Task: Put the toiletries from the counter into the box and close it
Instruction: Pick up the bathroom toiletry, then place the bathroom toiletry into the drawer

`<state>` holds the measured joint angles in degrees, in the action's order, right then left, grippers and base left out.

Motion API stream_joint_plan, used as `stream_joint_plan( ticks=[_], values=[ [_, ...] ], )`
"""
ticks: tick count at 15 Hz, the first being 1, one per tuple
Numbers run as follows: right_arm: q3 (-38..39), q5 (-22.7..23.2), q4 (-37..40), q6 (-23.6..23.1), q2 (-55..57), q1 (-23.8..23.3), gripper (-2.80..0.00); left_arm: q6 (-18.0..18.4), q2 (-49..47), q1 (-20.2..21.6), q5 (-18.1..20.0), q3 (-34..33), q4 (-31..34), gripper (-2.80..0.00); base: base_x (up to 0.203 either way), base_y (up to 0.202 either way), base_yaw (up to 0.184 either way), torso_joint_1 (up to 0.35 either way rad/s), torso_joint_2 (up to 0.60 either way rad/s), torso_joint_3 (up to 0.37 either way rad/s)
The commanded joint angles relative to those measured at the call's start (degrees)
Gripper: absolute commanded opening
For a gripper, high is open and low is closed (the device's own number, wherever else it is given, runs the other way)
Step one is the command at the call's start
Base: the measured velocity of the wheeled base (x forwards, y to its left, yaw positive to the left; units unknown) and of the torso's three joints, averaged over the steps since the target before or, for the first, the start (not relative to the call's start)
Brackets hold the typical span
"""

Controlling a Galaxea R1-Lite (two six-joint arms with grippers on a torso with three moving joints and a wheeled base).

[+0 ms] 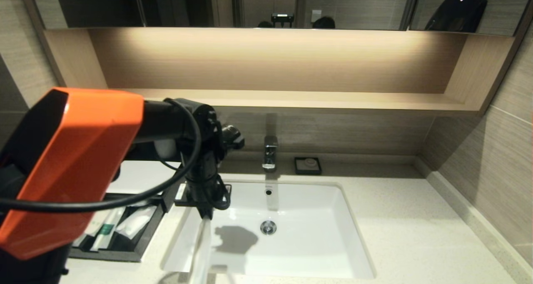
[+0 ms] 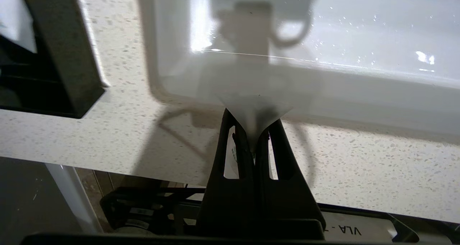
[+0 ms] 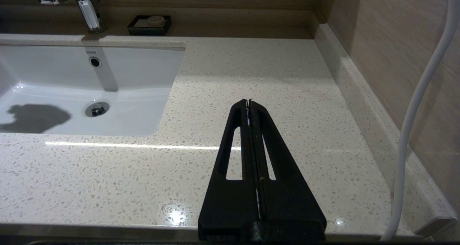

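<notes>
1. The left gripper (image 1: 205, 215) hangs over the sink's (image 1: 333, 217) left rim, pointing down, its jaws pinched shut on one end of a clear packet (image 1: 202, 250).
2. In the left wrist view the same left gripper (image 2: 251, 130) shows its two black fingers (image 2: 230, 155) pressed together, with the wrap of the packet (image 2: 253, 108) fanning out past the tips.
3. The packet dangles from the gripper over the sink's left edge; its lower end runs toward the counter's (image 1: 416, 234) front beside the sink.
4. The box (image 1: 141, 238) sits left of the sink on the counter, with its drawer pulled out toward the front.
5. Inside the drawer lie a second packet (image 1: 104, 232) with a green mark and a short white sachet (image 1: 135, 223); the orange arm cover (image 1: 70, 163) hides the rest of the drawer.
6. A corner of the box (image 2: 64, 58) also shows in the left wrist view, beside the sink's rim (image 2: 158, 76).
7. The right gripper (image 3: 248, 105) is parked above bare counter (image 3: 107, 173) to the right of the sink (image 3: 136, 72), fingers closed on nothing.
8. Behind the sink stand the tap (image 1: 270, 150) and, just right of it, a soap dish (image 1: 307, 165).
9. Above the sink runs a wooden shelf (image 1: 291, 98), with a mirror (image 1: 266, 5) over it.
</notes>
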<state>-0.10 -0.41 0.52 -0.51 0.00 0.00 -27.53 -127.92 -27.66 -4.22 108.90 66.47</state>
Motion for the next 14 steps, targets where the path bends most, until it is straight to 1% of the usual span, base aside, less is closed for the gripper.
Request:
stream_joint_plan(
  ticks=[1, 6, 9, 11, 14],
  values=[
    [0.0, 0.0, 0.0, 0.0, -0.1, 0.0, -2.8, 1.2, 3.4, 4.8, -1.1, 0.0, 1.2, -2.8, 0.0, 0.0, 0.0, 0.0, 0.0, 0.0],
    [0.0, 0.0, 0.0, 0.0, -0.1, 0.0, -2.8, 6.7, 5.0, 13.9, -3.1, 0.0, 1.9, -2.8, 0.0, 0.0, 0.0, 0.0, 0.0, 0.0],
    [0.0, 0.0, 0.0, 0.0, 0.0, 0.0, -2.8, 11.0, 5.3, 19.4, -4.5, 0.0, 2.4, -2.8, 0.0, 0.0, 0.0, 0.0, 0.0, 0.0],
    [0.0, 0.0, 0.0, 0.0, -0.1, 0.0, -2.8, 12.5, 5.1, 22.2, -6.0, 0.0, 2.3, -2.8, 0.0, 0.0, 0.0, 0.0, 0.0, 0.0],
    [0.0, 0.0, 0.0, 0.0, 0.0, 0.0, -2.8, 14.1, 4.6, 25.7, -6.0, -0.2, 1.8, -2.8, 0.0, 0.0, 0.0, 0.0, 0.0, 0.0]
  ],
)
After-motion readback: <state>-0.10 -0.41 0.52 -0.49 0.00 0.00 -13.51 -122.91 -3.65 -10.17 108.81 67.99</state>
